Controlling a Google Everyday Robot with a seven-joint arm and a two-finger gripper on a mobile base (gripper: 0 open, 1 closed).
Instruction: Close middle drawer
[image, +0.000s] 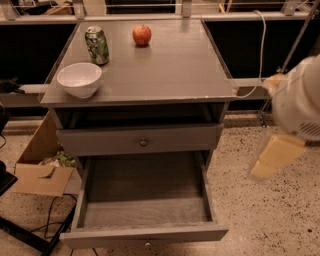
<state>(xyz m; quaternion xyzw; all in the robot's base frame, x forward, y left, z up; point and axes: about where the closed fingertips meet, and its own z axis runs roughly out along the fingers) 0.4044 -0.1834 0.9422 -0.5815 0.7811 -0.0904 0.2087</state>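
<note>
The middle drawer of the grey cabinet is pulled far out toward me. Its deep box is empty, and its low front panel with a small round knob is at the bottom edge of the view. My gripper shows as a blurred pale yellow part below the white arm. It is to the right of the cabinet, level with the open drawer's right side, and touches nothing.
Above the open drawer sits a taller-fronted drawer with a knob. On the cabinet top are a white bowl, a green can and a red apple. A cardboard box and cables lie on the left floor.
</note>
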